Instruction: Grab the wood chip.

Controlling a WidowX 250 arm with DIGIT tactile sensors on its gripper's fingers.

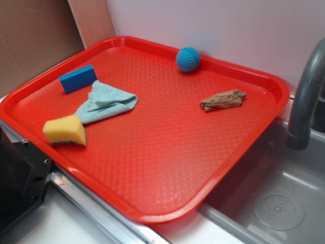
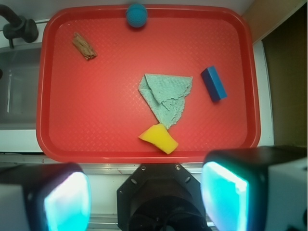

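Observation:
The wood chip (image 1: 223,99), a small rough brown piece with jagged edges, lies flat on the red tray (image 1: 152,152) near its far right side. In the wrist view the wood chip (image 2: 84,46) is at the upper left of the tray (image 2: 96,106). My gripper (image 2: 147,197) hangs high above the tray's near edge, far from the chip. It is open, its two teal pads (image 2: 67,202) wide apart with nothing between them. The exterior view does not show the gripper's fingers.
On the tray lie a blue ball (image 1: 188,59), a blue block (image 1: 77,79), a crumpled teal cloth (image 1: 106,103) and a yellow sponge wedge (image 1: 65,130). A grey faucet (image 1: 304,96) and sink (image 1: 274,193) are on the right. A black robot part (image 1: 20,178) sits at the lower left.

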